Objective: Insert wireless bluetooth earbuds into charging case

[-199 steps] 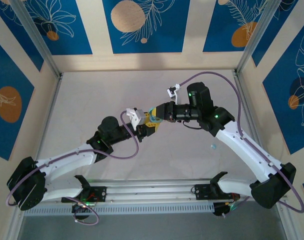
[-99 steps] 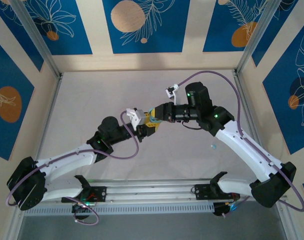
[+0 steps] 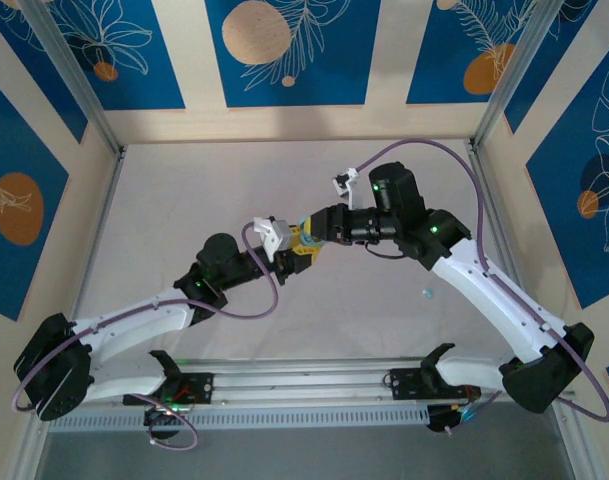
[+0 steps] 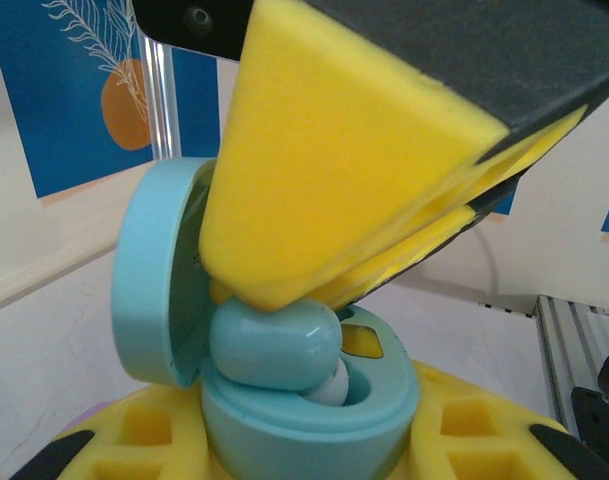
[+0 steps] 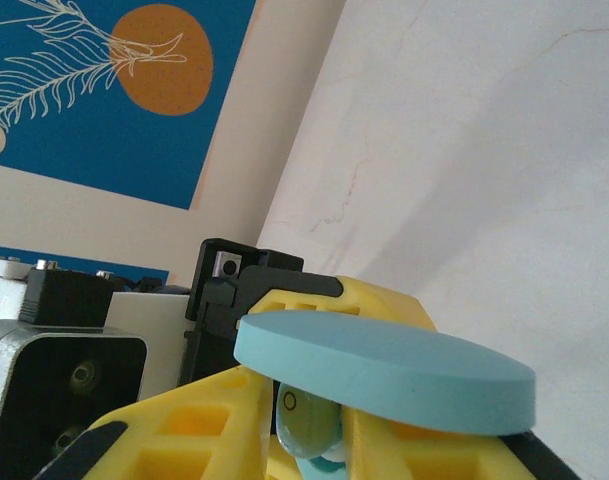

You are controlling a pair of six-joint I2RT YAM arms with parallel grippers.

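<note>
Earbud (image 4: 274,345), pale blue and glossy, sits at the very tips of the right claw (image 4: 284,295), whose two yellow fingers are pinched almost together on its top. Its lower half is down in a well of the open charging case (image 4: 384,400).

The left wrist view gives the seating: the bud's body is above the case rim, its white tip is inside the well, and the round lid (image 4: 149,270) stands hinged up just to its left. The left claw (image 4: 309,445) is closed on the case base, with a yellow finger touching it on either side.

The right wrist view cannot show the well. It gives the grip instead: a glossy sliver of the bud (image 5: 296,420) is wedged between that claw's own fingers, and the lid (image 5: 384,370) is seen edge-on as a flat blue disc just above it. The other claw's black and yellow body is close behind.

From the top camera the bud is too small to make out. That view shows both claws meeting tip to tip, the left (image 3: 296,252) below the right (image 3: 309,232), over the middle of the tabletop (image 3: 184,200). Well apart to the right, beside the right arm, a tiny pale blue bit (image 3: 425,293) lies on the tabletop; what it is I cannot tell.
</note>
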